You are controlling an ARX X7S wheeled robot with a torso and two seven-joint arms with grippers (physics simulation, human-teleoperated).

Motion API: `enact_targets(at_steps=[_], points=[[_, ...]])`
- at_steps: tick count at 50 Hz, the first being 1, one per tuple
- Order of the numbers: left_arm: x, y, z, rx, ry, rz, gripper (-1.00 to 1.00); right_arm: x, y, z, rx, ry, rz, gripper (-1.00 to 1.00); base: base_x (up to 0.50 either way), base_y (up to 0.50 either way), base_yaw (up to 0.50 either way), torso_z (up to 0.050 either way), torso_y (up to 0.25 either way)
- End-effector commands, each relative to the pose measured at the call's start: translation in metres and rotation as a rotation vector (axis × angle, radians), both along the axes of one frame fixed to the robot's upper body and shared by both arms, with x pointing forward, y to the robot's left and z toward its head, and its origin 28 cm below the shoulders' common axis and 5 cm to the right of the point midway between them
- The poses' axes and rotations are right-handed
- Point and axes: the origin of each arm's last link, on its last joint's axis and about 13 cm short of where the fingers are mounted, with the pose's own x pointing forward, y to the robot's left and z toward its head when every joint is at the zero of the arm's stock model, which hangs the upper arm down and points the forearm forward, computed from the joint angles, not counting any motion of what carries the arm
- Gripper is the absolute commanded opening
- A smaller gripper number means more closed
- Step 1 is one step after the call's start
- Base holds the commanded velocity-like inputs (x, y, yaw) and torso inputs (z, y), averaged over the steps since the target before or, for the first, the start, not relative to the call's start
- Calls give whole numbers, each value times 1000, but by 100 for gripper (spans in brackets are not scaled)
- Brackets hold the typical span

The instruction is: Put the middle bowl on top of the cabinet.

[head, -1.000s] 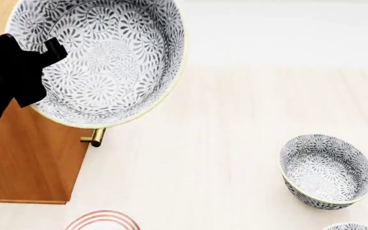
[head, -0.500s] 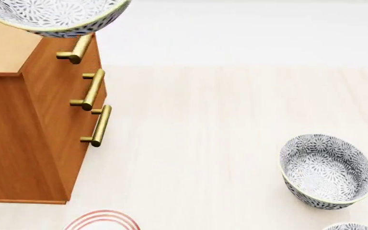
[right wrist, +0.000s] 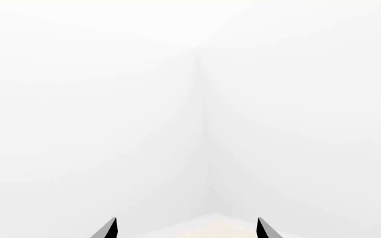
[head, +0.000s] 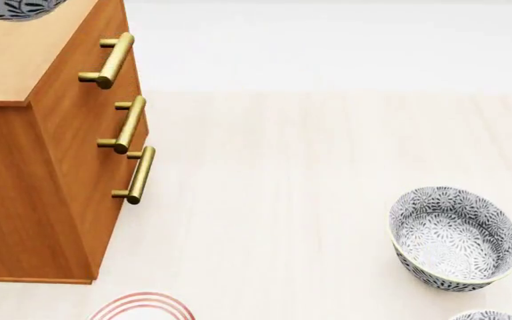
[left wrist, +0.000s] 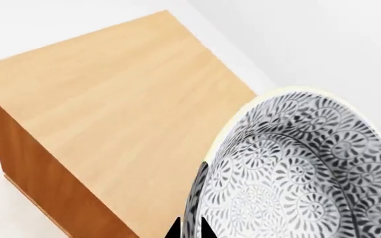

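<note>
The middle bowl (left wrist: 296, 168), grey-and-white floral with a pale rim, hangs over the cabinet's (left wrist: 111, 99) flat wooden top. My left gripper (left wrist: 190, 230) is shut on its wall, one black fingertip inside and one outside. In the head view only a sliver of the bowl (head: 7, 8) shows at the top left corner, above the cabinet (head: 51, 167) with its three brass handles. The left arm itself is out of that view. My right gripper (right wrist: 187, 230) is open and holds nothing, facing a white wall corner.
Another floral bowl (head: 455, 239) stands on the pale floor at the right, and the rim of a further one (head: 487, 315) peeks in at the bottom edge. A red-ringed plate (head: 141, 307) lies by the cabinet's near corner.
The bowl and my left arm have moved up and left in the head view, from in front of the drawers to over the cabinet top. The arm is now out of that view.
</note>
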Motion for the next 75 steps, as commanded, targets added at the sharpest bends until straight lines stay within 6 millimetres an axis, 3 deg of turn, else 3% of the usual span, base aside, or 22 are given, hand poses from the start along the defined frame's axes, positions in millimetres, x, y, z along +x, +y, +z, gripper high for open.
enact_targets(at_steps=[1, 14, 29, 50, 75], points=[[28, 19, -8, -96, 23, 44, -100, -2, -2, 1, -30, -5, -19, 100, 0, 0, 0, 0, 0], [32, 42, -4, -139, -16, 126, -100, -2, -2, 1, -33, -7, -17, 100, 0, 0, 0, 0, 0], [43, 60, -22, -154, 4, 208, -100, -3, -1, 2, -37, -8, -17, 100, 0, 0, 0, 0, 1], [55, 63, -44, -176, 43, 207, -100, -3, -1, 2, -35, -10, -17, 100, 0, 0, 0, 0, 0], [58, 62, -53, -138, 77, 212, -100, -5, -1, 3, -35, -18, -19, 100, 0, 0, 0, 0, 0]])
